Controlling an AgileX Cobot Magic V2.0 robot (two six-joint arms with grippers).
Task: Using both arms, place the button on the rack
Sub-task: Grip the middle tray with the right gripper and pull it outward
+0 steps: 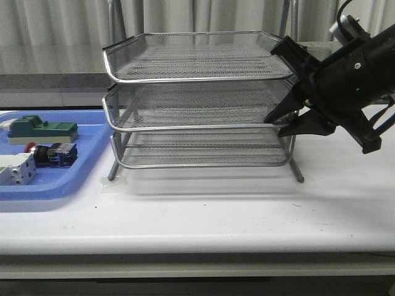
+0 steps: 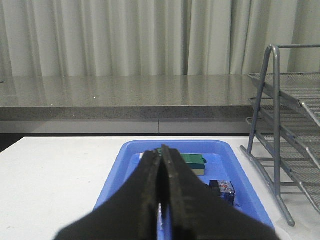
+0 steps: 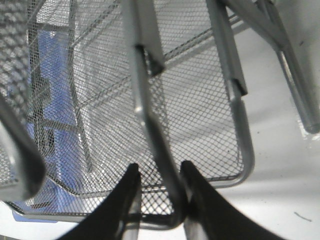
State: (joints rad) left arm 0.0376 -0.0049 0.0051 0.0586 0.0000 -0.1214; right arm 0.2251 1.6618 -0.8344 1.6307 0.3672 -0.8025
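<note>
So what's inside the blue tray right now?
The blue tray holds the button, a green-topped block behind it and a white block at the front. Its left end is out of frame, and in the left wrist view the shut left gripper covers the middle.

We saw a lab or test bench: a plain white tabletop [image 1: 247,216], pale pleated curtains [image 2: 125,37] behind, a grey speckled stone ledge [image 2: 125,95], and a flat blue plastic tray [image 1: 80,166] holding electrical parts.
</note>
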